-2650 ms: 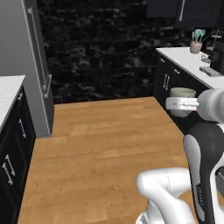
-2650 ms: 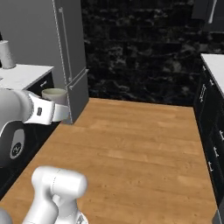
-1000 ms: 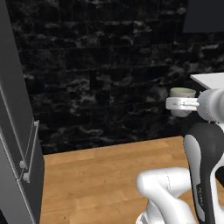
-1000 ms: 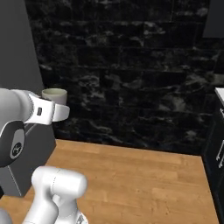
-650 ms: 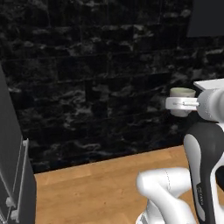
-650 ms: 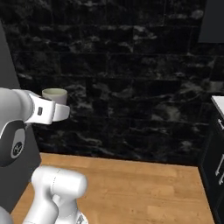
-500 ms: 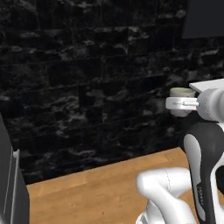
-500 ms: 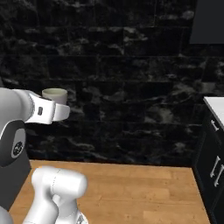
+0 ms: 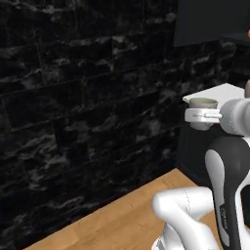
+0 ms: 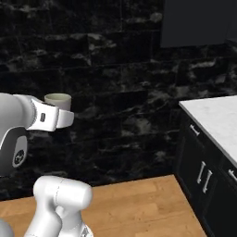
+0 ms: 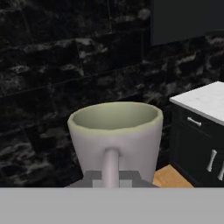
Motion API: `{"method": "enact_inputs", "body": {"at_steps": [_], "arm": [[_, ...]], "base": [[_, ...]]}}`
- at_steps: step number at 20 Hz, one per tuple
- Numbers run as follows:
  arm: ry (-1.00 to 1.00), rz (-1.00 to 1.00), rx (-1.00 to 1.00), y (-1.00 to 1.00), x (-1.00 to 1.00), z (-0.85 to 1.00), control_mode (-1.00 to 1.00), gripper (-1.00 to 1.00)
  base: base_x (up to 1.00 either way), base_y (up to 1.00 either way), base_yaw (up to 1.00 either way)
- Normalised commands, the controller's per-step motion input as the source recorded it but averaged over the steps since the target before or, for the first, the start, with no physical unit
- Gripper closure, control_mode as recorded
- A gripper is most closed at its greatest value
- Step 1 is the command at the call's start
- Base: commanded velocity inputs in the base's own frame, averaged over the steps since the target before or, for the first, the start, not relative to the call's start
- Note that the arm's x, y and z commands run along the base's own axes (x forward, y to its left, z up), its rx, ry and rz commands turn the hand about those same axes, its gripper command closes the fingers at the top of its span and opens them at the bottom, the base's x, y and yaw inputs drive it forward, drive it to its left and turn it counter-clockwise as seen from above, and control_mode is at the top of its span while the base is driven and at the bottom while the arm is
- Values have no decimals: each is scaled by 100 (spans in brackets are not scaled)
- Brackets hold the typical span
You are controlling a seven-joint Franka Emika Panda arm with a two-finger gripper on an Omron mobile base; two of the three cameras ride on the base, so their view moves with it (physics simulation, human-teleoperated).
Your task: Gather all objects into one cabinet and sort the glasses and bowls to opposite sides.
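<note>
The grey-beige ceramic mug with a pale greenish inside (image 11: pixel 115 135) sits upright in the two-finger gripper (image 11: pixel 111 176), whose jaws are clenched on the mug's handle. Mug (image 9: pixel 203 112) and gripper (image 9: pixel 198 115) hang in the air in front of the black marbled stone wall (image 9: pixel 83 112). To the right of the mug, along that wall, stands a white stone counter (image 10: pixel 215 121) over black drawers with short silver handles (image 10: pixel 202 176); a wooden floor (image 10: pixel 139 206) lies below.
</note>
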Motion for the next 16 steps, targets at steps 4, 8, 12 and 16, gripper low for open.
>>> {"method": "enact_inputs", "body": {"at_steps": [4, 8, 12, 16], "arm": [[0, 0, 0, 0, 0, 0, 100, 100], [0, 0, 0, 0, 0, 0, 100, 100], [0, 0, 0, 0, 0, 0, 100, 100], [0, 0, 0, 0, 0, 0, 100, 100]], "base": [[68, 18, -47], [74, 28, -46], [72, 31, -44], [74, 33, -43]]}}
